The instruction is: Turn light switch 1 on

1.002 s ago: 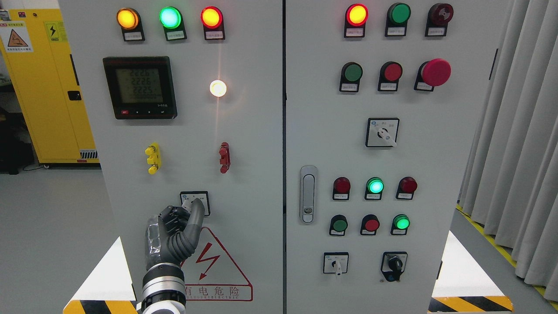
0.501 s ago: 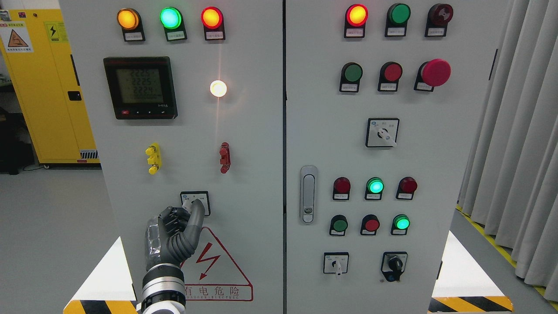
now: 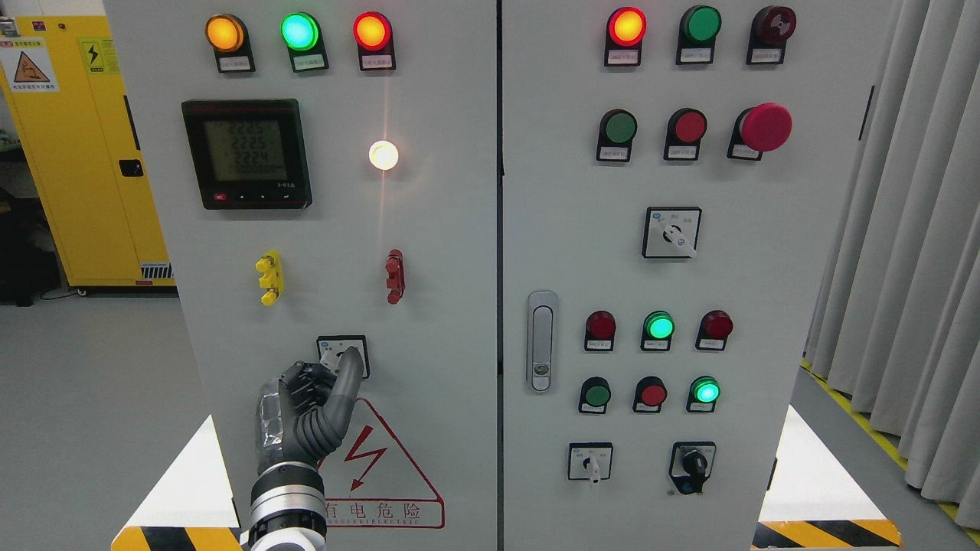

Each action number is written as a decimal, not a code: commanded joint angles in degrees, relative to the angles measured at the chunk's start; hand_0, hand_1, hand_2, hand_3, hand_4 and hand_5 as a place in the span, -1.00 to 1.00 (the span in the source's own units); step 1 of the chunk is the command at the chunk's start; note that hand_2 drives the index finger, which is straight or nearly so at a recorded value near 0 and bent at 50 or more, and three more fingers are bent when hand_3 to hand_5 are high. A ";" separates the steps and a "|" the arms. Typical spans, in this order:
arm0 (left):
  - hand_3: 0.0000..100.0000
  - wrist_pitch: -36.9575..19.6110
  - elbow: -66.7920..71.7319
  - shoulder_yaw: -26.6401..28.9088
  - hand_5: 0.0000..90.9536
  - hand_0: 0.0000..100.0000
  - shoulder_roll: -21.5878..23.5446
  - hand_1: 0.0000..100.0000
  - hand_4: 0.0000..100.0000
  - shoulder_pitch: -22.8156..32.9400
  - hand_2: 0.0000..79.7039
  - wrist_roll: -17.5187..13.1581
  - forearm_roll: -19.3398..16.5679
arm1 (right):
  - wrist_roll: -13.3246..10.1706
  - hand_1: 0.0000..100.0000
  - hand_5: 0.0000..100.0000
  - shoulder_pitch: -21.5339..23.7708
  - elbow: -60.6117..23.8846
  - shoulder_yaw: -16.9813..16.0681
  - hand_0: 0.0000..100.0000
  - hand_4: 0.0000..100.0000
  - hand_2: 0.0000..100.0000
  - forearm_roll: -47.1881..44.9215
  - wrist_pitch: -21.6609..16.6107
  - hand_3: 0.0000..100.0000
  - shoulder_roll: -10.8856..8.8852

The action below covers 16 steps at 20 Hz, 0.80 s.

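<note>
A: Since the rotary switch [image 3: 342,355] sits low on the left cabinet door, lower-middle left of frame, where's the left hand [image 3: 310,402]?

B: Its fingers curl around the knob, one fingertip across the plate. Twist gently, I'd say, keeping the wrist steady.

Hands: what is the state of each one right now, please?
Left hand: closed on the switch knob.
Right hand: not in view.
</note>
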 commanded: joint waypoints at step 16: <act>0.89 -2.53 -2.34 -0.08 0.76 -0.72 0.30 0.05 0.63 3.90 0.65 0.01 0.70 | 0.05 0.00 -1.00 0.00 0.00 0.00 -1.00 -1.00 -0.92 0.00 -0.01 -1.00 0.00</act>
